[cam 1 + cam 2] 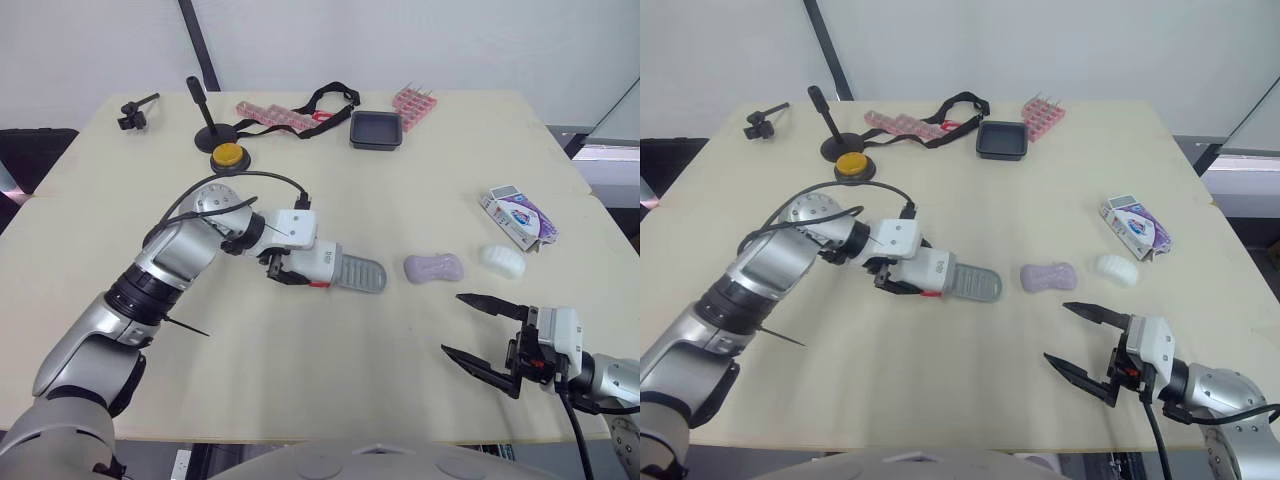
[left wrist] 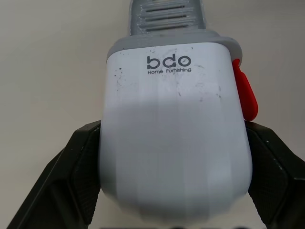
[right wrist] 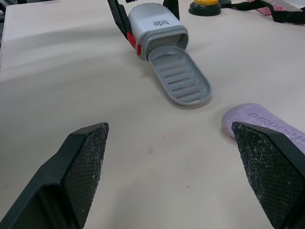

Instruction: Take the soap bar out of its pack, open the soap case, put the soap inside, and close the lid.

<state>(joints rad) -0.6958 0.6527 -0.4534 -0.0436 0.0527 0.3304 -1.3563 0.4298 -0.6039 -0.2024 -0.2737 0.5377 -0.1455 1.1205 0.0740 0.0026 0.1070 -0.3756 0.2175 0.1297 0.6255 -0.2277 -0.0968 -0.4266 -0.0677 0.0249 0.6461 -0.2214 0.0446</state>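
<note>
Now, starting at your left, a small black clamp [image 1: 135, 112] lies by the tabletop's [image 1: 300, 380] far left corner. Just right of it a black stand [image 1: 208, 130] rises behind a yellow button [image 1: 229, 155]. Nearer the middle of the tabletop, your left gripper [image 1: 290, 268] is clenched on the white shell of the soap case [image 1: 325, 262], with one black finger pressed to each side. The case is held tilted with its grey tray [image 1: 362, 273] slid out toward the right edge, its ribbed floor showing. Along the far edge you have a black strap [image 1: 325, 100], a black dish [image 1: 376, 130] and a pink rack [image 1: 414, 104]. Just right of the grey tray, but apart from it, the purple soap bar [image 1: 433, 268] lies unwrapped on the tabletop. A white lump [image 1: 502, 260] lies just beside it; I cannot tell what that is. The soap pack [image 1: 518, 217] sits behind the lump, near the right edge. By the near edge, toward the right corner, your right gripper [image 1: 452, 323] has its fingers spread wide and grasps nothing, with the purple bar lying ahead of it.
</note>
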